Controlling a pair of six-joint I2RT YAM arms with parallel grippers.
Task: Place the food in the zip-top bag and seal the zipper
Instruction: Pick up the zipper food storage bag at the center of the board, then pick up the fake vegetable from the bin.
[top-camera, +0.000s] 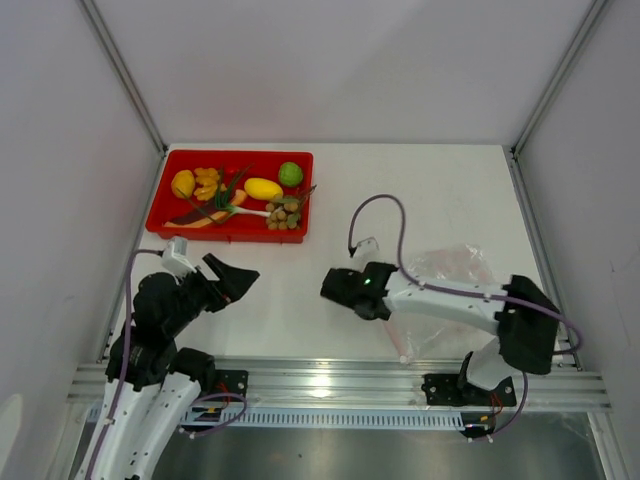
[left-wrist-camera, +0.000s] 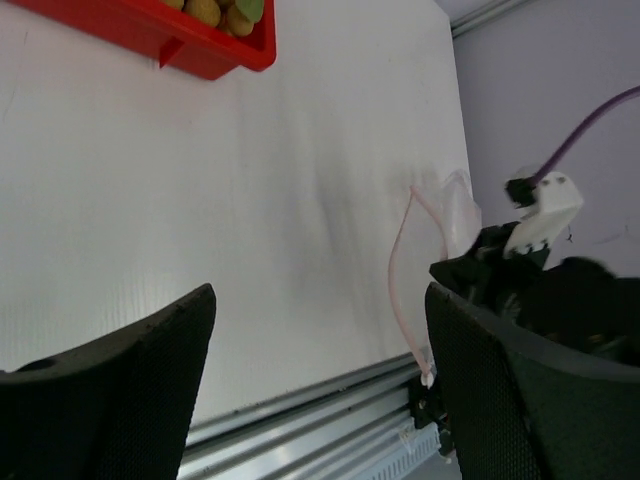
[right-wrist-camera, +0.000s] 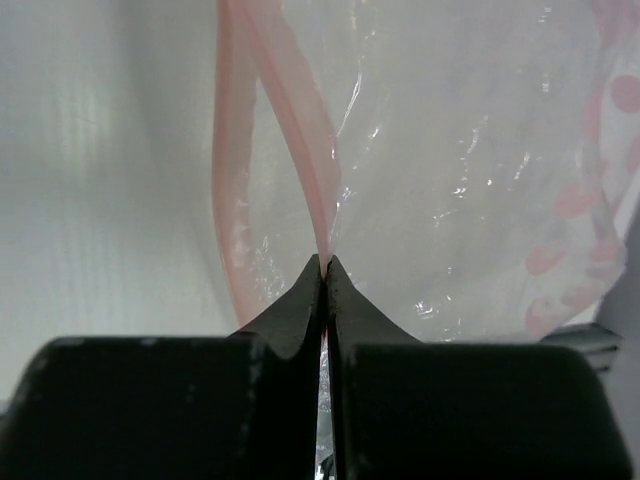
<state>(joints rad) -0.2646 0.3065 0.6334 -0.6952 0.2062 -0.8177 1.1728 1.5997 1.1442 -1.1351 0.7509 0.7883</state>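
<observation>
The food lies in the red tray (top-camera: 228, 234) at the back left: lemon (top-camera: 183, 183), mango (top-camera: 263, 188), lime (top-camera: 290, 174), orange pieces (top-camera: 206, 183), nut cluster (top-camera: 283, 213) and leafy vegetable (top-camera: 232, 196). The clear zip-top bag (top-camera: 452, 275) lies on the table under my right arm. My right gripper (top-camera: 383, 310) is shut on one lip of the pink zipper (right-wrist-camera: 300, 130); the other lip (right-wrist-camera: 232, 200) bows away, so the mouth gapes. My left gripper (top-camera: 232, 280) is open and empty above the table, left of the bag.
The left wrist view shows the tray's corner (left-wrist-camera: 215, 55), the pink zipper (left-wrist-camera: 400, 270) and my right gripper (left-wrist-camera: 540, 290) to the right. A metal rail (top-camera: 330, 375) runs along the near table edge. White walls enclose the table.
</observation>
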